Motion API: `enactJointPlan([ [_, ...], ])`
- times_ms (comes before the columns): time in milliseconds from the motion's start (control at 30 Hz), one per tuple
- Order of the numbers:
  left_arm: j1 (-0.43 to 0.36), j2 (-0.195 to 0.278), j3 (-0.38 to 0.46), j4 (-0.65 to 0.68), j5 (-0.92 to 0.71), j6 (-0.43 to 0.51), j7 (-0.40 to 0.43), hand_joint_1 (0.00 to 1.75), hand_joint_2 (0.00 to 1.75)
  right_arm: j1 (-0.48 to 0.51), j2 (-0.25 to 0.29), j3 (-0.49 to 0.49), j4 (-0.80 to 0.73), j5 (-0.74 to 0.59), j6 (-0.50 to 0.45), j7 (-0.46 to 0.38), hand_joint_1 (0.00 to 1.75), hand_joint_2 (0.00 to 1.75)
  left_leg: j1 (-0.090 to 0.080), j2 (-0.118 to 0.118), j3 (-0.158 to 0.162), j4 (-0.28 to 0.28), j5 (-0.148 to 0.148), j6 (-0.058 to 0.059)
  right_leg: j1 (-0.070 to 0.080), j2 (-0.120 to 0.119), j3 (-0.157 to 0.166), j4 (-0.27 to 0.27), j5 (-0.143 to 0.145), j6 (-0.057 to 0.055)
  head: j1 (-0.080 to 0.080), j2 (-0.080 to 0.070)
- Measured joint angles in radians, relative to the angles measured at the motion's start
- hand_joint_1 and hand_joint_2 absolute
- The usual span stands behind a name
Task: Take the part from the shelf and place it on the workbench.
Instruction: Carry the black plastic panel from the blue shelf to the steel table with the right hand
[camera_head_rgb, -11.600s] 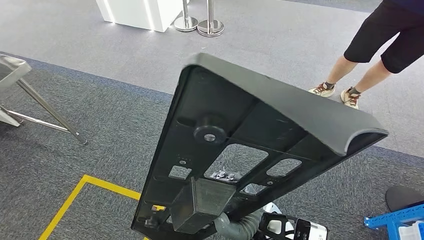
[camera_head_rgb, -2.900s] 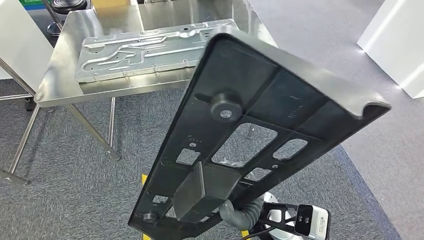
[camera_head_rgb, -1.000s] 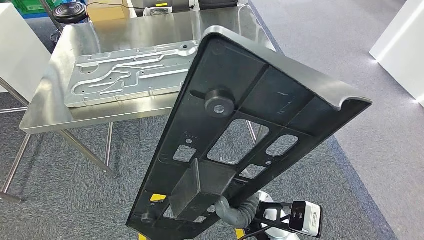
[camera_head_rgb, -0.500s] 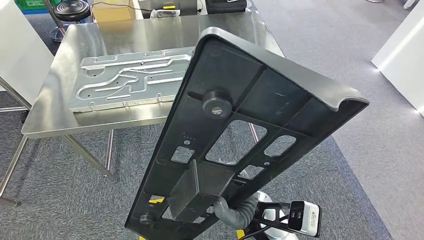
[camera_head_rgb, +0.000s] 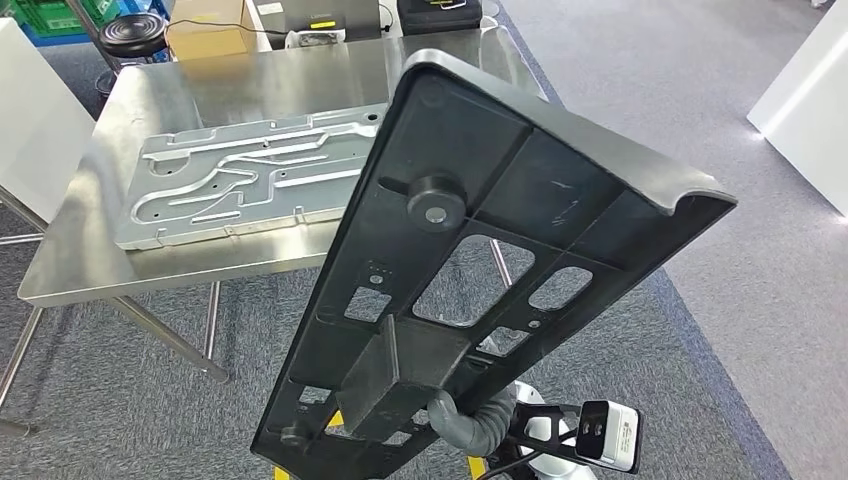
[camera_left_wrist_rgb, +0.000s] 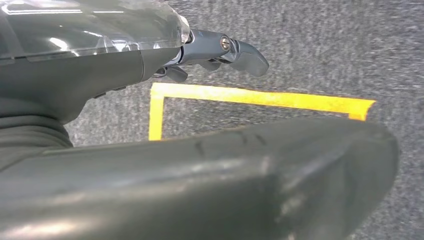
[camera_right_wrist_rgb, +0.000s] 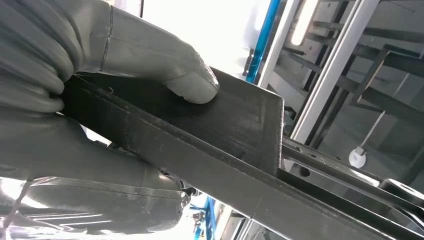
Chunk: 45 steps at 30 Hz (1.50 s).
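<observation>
Right hand (camera_right_wrist_rgb: 100, 90) clamps the block on the black part (camera_head_rgb: 470, 270), thumb pressed flat; left hand (camera_left_wrist_rgb: 220, 50) is open over the floor, empty. Worktop (camera_head_rgb: 70, 270) has drawn nearer behind the part; placing comes next.

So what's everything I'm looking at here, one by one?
Black part: one, black plastic panel with cut-outs and a round boss, held up tilted in front of the camera.
Workbench: one, shiny steel table, beyond the part.
Metal plate: one, silver with grooves, lying flat on the workbench.
Cardboard box: one, brown, at the far edge of the workbench.
Stool: one, black, behind the workbench.
Floor tape: yellow lines on grey carpet.
Right hand: grey, grips the part's block, thumb pressed on top.
Left hand: grey, open above the carpet; it is empty.
</observation>
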Motion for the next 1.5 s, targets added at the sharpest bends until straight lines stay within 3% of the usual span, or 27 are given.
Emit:
enactJointPlan([
  [33,0.000,0.000,0.000,0.000,0.000,0.000,0.000,0.00,0.00,0.000,0.000,0.000,0.000,0.001,0.000,0.000,1.75,1.75,-0.001,0.001,0.021,-0.063,0.029,0.004,0.000,0.000,0.010,0.000,-0.006,0.004,0.000,0.000],
  [100,-0.001,0.000,0.000,0.000,-0.001,0.000,0.000,0.00,0.00,-0.001,0.001,0.000,0.000,0.003,-0.001,0.000,1.75,1.75,-0.007,0.004,0.045,-0.129,0.042,0.016,0.001,-0.001,0.019,-0.002,-0.018,0.016,0.000,0.000],
  [233,0.003,0.000,0.000,0.000,-0.003,0.000,0.000,0.00,0.00,-0.001,0.001,0.000,-0.008,0.007,-0.007,0.000,1.75,1.75,-0.007,0.002,0.067,-0.140,0.046,0.047,0.001,-0.001,0.021,0.034,-0.029,0.040,0.000,0.000],
  [300,0.001,0.000,0.000,0.000,-0.003,0.000,0.000,0.00,0.00,-0.004,0.001,-0.002,-0.019,0.011,-0.012,0.000,1.75,1.75,-0.006,0.002,0.078,-0.144,0.043,0.057,-0.001,-0.001,-0.026,0.118,-0.072,0.046,0.000,0.000],
  [367,0.001,-0.001,0.000,0.000,-0.002,0.000,0.000,0.00,0.00,-0.007,0.001,-0.011,-0.030,0.015,-0.020,0.000,1.75,1.75,-0.009,0.001,0.082,-0.144,0.035,0.062,-0.001,-0.001,-0.111,0.242,-0.121,0.051,0.000,0.000],
  [400,0.002,-0.001,0.001,0.000,-0.001,0.000,-0.001,0.00,0.00,-0.010,0.000,-0.018,-0.035,0.017,-0.026,0.000,1.75,1.75,-0.010,0.001,0.086,-0.143,0.030,0.063,-0.001,-0.001,-0.145,0.279,-0.125,0.053,0.000,0.000],
  [433,0.003,-0.001,0.001,0.000,-0.001,0.000,-0.002,0.00,0.00,-0.016,0.000,-0.026,-0.039,0.018,-0.032,0.000,1.75,1.75,-0.011,0.001,0.092,-0.143,0.024,0.063,0.000,-0.001,-0.159,0.279,-0.107,0.053,0.000,0.000],
  [467,0.004,-0.002,0.001,0.000,0.000,0.000,-0.003,0.00,0.00,-0.024,-0.002,-0.033,-0.043,0.020,-0.038,0.000,1.75,1.75,-0.011,0.000,0.101,-0.142,0.018,0.062,0.000,-0.001,-0.155,0.241,-0.069,0.049,0.000,0.000],
  [533,0.003,-0.004,0.001,0.000,0.000,0.000,-0.006,0.00,0.00,-0.045,-0.004,-0.045,-0.049,0.026,-0.053,0.000,1.75,1.75,-0.013,-0.001,0.121,-0.143,0.004,0.058,0.005,-0.002,-0.112,0.109,0.021,0.036,0.000,0.000],
  [567,0.002,-0.005,0.001,0.000,0.000,-0.001,-0.007,0.00,0.00,-0.058,-0.006,-0.052,-0.051,0.028,-0.061,0.000,1.75,1.75,-0.014,-0.001,0.128,-0.144,-0.001,0.054,0.008,-0.002,-0.095,0.060,0.036,0.030,0.000,0.000],
  [600,0.001,-0.006,0.001,0.000,0.000,-0.001,-0.009,0.00,0.00,-0.070,-0.008,-0.059,-0.051,0.028,-0.070,0.000,1.75,1.75,-0.015,-0.001,0.131,-0.146,-0.006,0.049,0.012,-0.002,-0.086,0.031,0.041,0.024,0.000,0.000],
  [700,-0.001,-0.010,0.001,0.000,-0.001,-0.002,-0.012,0.00,0.00,-0.097,-0.011,-0.081,-0.051,0.025,-0.084,0.000,1.75,1.75,-0.016,-0.001,0.138,-0.133,-0.008,0.031,0.010,-0.001,-0.072,0.012,0.044,0.008,0.000,0.000],
  [767,-0.003,-0.012,0.001,0.000,-0.002,-0.002,-0.013,0.00,0.00,-0.110,-0.012,-0.086,-0.051,0.023,-0.087,0.000,1.75,1.75,-0.015,0.000,0.127,-0.091,-0.024,0.022,0.005,-0.002,-0.052,0.003,0.046,-0.001,0.000,0.000],
  [800,-0.004,-0.012,0.001,0.000,-0.002,-0.002,-0.013,0.00,0.00,-0.115,-0.012,-0.088,-0.051,0.022,-0.087,0.000,1.75,1.75,-0.013,0.000,0.101,-0.043,-0.047,0.017,0.003,-0.003,-0.045,0.000,0.044,-0.004,0.000,0.000],
  [900,-0.003,-0.012,0.002,0.000,0.000,-0.002,-0.014,0.00,0.00,-0.120,-0.016,-0.096,-0.051,0.013,-0.088,0.000,1.75,1.75,-0.006,0.000,-0.016,0.127,-0.113,0.004,0.002,-0.002,-0.034,-0.001,0.029,-0.007,0.000,0.000],
  [933,-0.001,-0.013,0.002,0.000,0.000,-0.002,-0.014,0.00,0.00,-0.120,-0.019,-0.101,-0.051,0.008,-0.088,0.000,1.75,1.75,-0.004,0.000,-0.036,0.138,-0.106,0.001,0.001,-0.001,-0.028,0.000,0.023,-0.005,0.000,0.000],
  [967,0.001,-0.013,0.003,0.000,0.002,-0.002,-0.014,0.00,0.00,-0.120,-0.022,-0.107,-0.051,0.003,-0.087,0.000,1.75,1.75,-0.001,0.001,-0.038,0.111,-0.075,-0.002,0.000,0.000,-0.019,0.000,0.017,-0.003,0.000,0.000],
  [1033,0.004,-0.014,0.006,0.000,0.003,-0.001,-0.014,0.00,0.00,-0.120,-0.028,-0.116,-0.051,-0.005,-0.082,0.000,1.75,1.75,0.003,0.002,-0.002,-0.018,0.022,-0.005,-0.002,0.001,0.002,0.000,0.001,0.005,0.000,0.000],
  [1067,0.005,-0.015,0.007,0.000,0.004,0.000,-0.015,0.00,0.00,-0.119,-0.030,-0.119,-0.051,-0.006,-0.078,0.000,1.75,1.75,0.002,0.004,0.016,-0.078,0.045,-0.001,-0.002,0.001,0.010,0.000,-0.006,0.010,0.000,0.000],
  [1133,0.008,-0.016,0.008,0.000,0.005,0.000,-0.015,0.00,0.00,-0.118,-0.033,-0.126,-0.050,-0.007,-0.071,0.000,1.75,1.75,-0.003,0.007,0.032,-0.126,0.056,0.013,-0.001,0.002,0.016,0.001,-0.017,0.023,0.000,0.000],
  [1233,0.011,-0.018,0.008,0.000,0.005,0.001,-0.016,0.00,0.00,-0.113,-0.035,-0.133,-0.051,-0.003,-0.066,0.000,1.75,1.75,-0.003,0.006,0.040,-0.131,0.058,0.037,0.000,0.002,0.020,0.007,-0.034,0.040,0.000,0.000],
  [1300,0.009,-0.019,0.008,0.000,0.005,0.001,-0.017,0.00,0.00,-0.111,-0.035,-0.136,-0.052,0.000,-0.065,0.000,1.75,1.75,-0.001,0.005,0.049,-0.136,0.054,0.050,-0.002,0.001,-0.014,0.077,-0.068,0.048,0.000,0.000],
  [1367,0.008,-0.019,0.008,0.000,0.005,0.001,-0.018,0.00,0.00,-0.103,-0.035,-0.139,-0.052,0.002,-0.064,0.000,1.75,1.75,-0.003,0.005,0.058,-0.137,0.044,0.058,-0.002,0.001,-0.101,0.219,-0.117,0.051,0.000,0.000],
  [1400,0.008,-0.019,0.008,0.000,0.004,0.001,-0.018,0.00,0.00,-0.098,-0.035,-0.140,-0.052,0.002,-0.064,0.000,1.75,1.75,-0.005,0.005,0.063,-0.137,0.038,0.060,-0.002,0.000,-0.145,0.278,-0.126,0.052,0.000,0.000],
  [1433,0.009,-0.019,0.008,0.000,0.004,0.001,-0.018,0.00,0.00,-0.092,-0.035,-0.141,-0.052,0.002,-0.064,0.000,1.75,1.75,-0.007,0.003,0.071,-0.137,0.031,0.061,-0.001,0.000,-0.174,0.305,-0.115,0.051,0.000,0.000],
  [1467,0.009,-0.019,0.008,0.000,0.004,0.001,-0.018,0.00,0.00,-0.089,-0.035,-0.141,-0.052,0.002,-0.064,0.000,1.75,1.75,-0.008,0.002,0.081,-0.137,0.024,0.060,0.000,0.000,-0.185,0.294,-0.083,0.047,0.000,0.000],
  [1500,0.009,-0.019,0.008,0.000,0.004,0.001,-0.018,0.00,0.00,-0.087,-0.036,-0.142,-0.052,0.002,-0.064,0.000,1.75,1.75,-0.011,0.000,0.093,-0.137,0.015,0.060,0.002,0.001,-0.174,0.241,-0.032,0.041,0.000,0.000],
])
